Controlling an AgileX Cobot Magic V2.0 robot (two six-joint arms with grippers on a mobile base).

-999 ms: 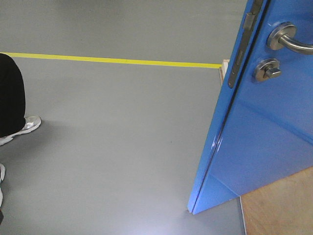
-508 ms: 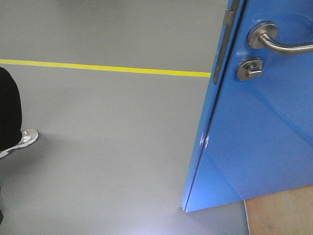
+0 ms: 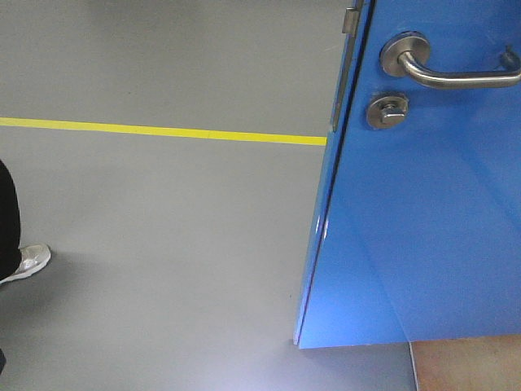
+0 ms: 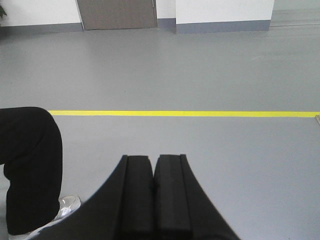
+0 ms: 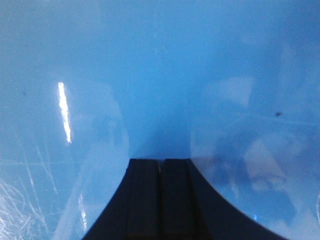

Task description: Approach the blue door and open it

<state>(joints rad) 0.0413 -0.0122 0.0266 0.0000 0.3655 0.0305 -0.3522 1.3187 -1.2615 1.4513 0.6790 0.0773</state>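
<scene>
The blue door (image 3: 423, 228) fills the right of the front view, swung ajar with its free edge toward me. Its steel lever handle (image 3: 444, 69), round thumb-turn lock (image 3: 386, 110) and metal edge plate (image 3: 348, 65) show near the top. Neither gripper shows in the front view. My left gripper (image 4: 153, 161) is shut and empty, pointing over open grey floor. My right gripper (image 5: 161, 162) is shut and empty, its tips very close to or against the glossy blue door face (image 5: 150, 75), which fills that view.
Grey floor (image 3: 163, 244) with a yellow tape line (image 3: 163, 130) running across. A person's black trouser leg (image 4: 30, 165) and white shoe (image 3: 24, 262) stand at the left. A wooden board (image 3: 468, 366) lies at the door's foot. A far wall with a brown door (image 4: 117, 13) is ahead.
The door and its handle have shifted left in the front view and fill more of it. The person's leg and shoe have slid toward the left edge.
</scene>
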